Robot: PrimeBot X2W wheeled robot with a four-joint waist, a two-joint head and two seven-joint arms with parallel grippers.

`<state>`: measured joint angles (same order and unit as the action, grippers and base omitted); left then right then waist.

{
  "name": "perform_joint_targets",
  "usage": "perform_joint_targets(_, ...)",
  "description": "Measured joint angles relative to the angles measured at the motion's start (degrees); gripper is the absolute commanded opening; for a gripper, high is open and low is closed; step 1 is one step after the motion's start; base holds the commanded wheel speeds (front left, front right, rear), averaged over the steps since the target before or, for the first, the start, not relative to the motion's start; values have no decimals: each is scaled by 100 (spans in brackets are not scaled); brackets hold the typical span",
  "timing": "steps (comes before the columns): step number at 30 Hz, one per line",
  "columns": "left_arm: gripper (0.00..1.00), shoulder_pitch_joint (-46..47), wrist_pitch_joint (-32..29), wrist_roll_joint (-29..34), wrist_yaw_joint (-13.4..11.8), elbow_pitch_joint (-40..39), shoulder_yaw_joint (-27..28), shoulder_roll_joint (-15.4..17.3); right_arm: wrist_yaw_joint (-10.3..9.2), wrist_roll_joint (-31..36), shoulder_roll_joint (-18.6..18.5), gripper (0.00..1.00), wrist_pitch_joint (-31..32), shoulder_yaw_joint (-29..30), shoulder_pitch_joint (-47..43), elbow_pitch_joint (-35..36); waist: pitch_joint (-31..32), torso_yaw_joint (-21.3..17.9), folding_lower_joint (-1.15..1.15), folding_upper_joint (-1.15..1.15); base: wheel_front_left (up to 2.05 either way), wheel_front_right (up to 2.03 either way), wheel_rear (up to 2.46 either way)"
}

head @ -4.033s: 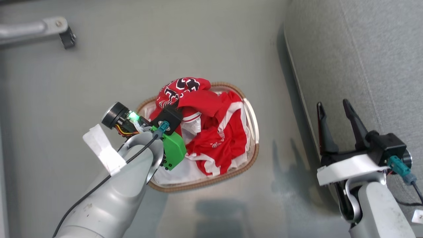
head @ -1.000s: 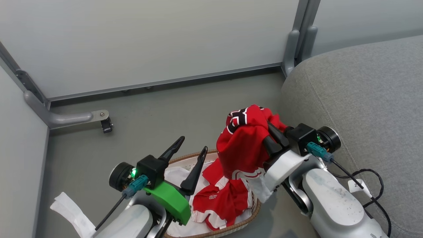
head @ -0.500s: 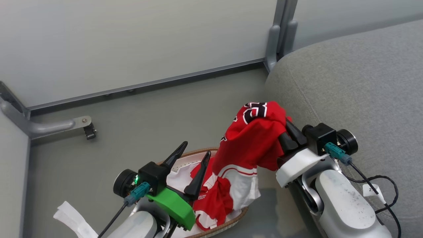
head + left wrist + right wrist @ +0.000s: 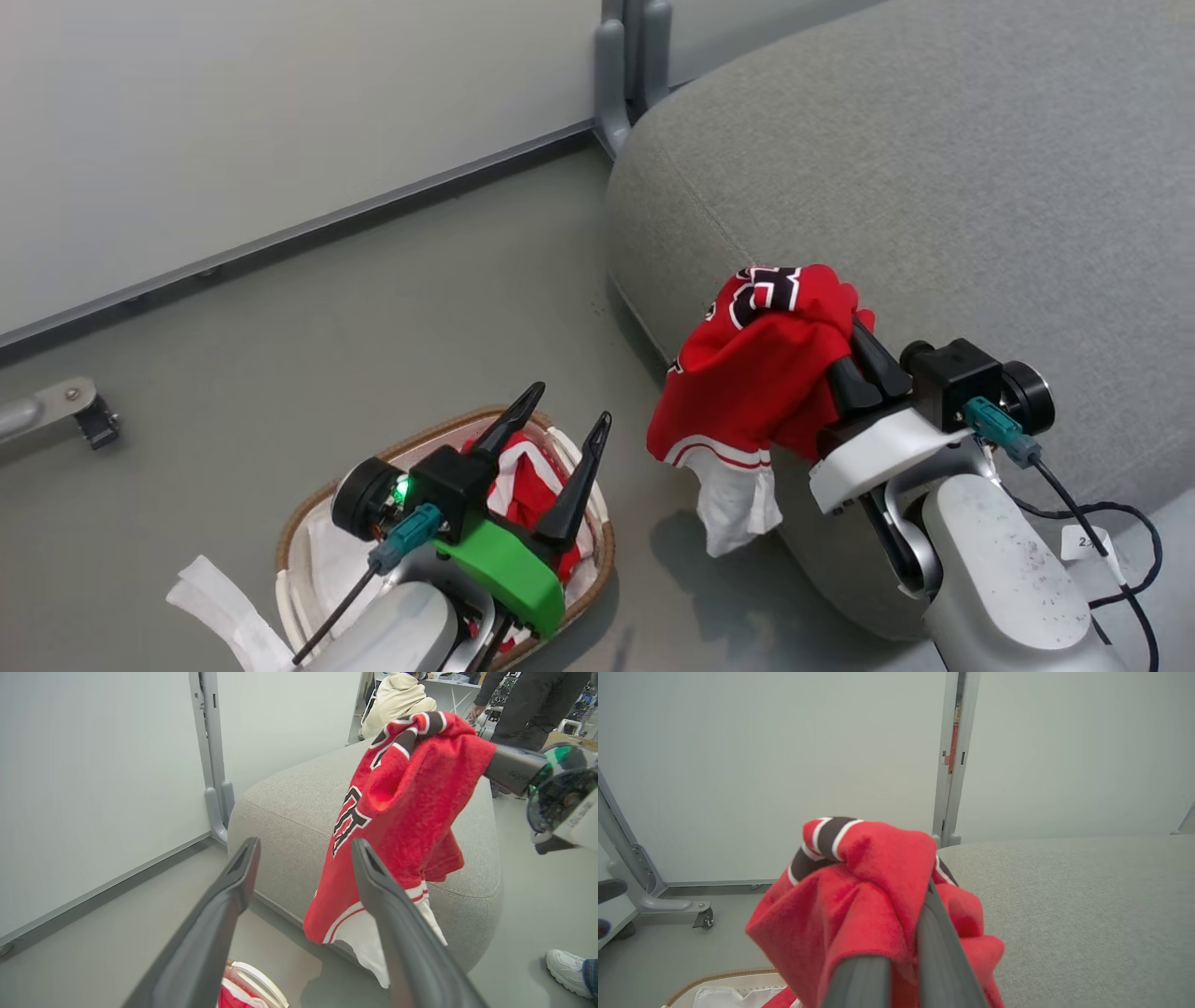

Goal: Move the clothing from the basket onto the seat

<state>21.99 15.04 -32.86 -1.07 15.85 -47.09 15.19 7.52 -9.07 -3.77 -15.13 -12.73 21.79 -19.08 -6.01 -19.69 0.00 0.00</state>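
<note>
One red jersey (image 4: 756,392) hangs bunched from the right end effector (image 4: 854,359), whose two dark fingers are pinched together on a fold of the cloth. It hangs at the front corner of the grey seat (image 4: 887,168), and its white-trimmed hem dangles down the cushion's side above the floor (image 4: 327,327); whether the fabric touches the cushion cannot be told. The second red jersey (image 4: 523,481) lies in the basket (image 4: 308,504) on the floor, just left of the seat, together with a white liner sheet (image 4: 327,560). The left end effector (image 4: 571,403) hovers over the basket with its fingers spread wide and nothing between them, and it hides much of what lies inside. Behind stand a pale wall panel (image 4: 233,121) and a grey post (image 4: 635,56) close to the seat's far corner, with a castor bracket (image 4: 89,420) at far left. A black cable (image 4: 1102,523) trails from the right wrist, and a person's white shoe (image 4: 567,973) stands on the floor beyond the seat.
</note>
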Motion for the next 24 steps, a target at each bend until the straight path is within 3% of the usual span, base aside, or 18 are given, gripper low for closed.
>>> perform_joint_targets(11,100,227,-10,92,63,179,-88,11,0,119,-3,0,0,-22,250,29,-490,-525,0,0,0,0,0)
perform_joint_targets(18,100,361,-33,125,54,238,-86,24,0,144,-425,0,0,-51,1171,-30,-758,-391,0,0,0,0,0)
perform_joint_targets(24,100,531,-36,183,48,203,-115,0,1,132,-1122,0,0,240,2358,-334,-987,-66,0,0,0,0,0)
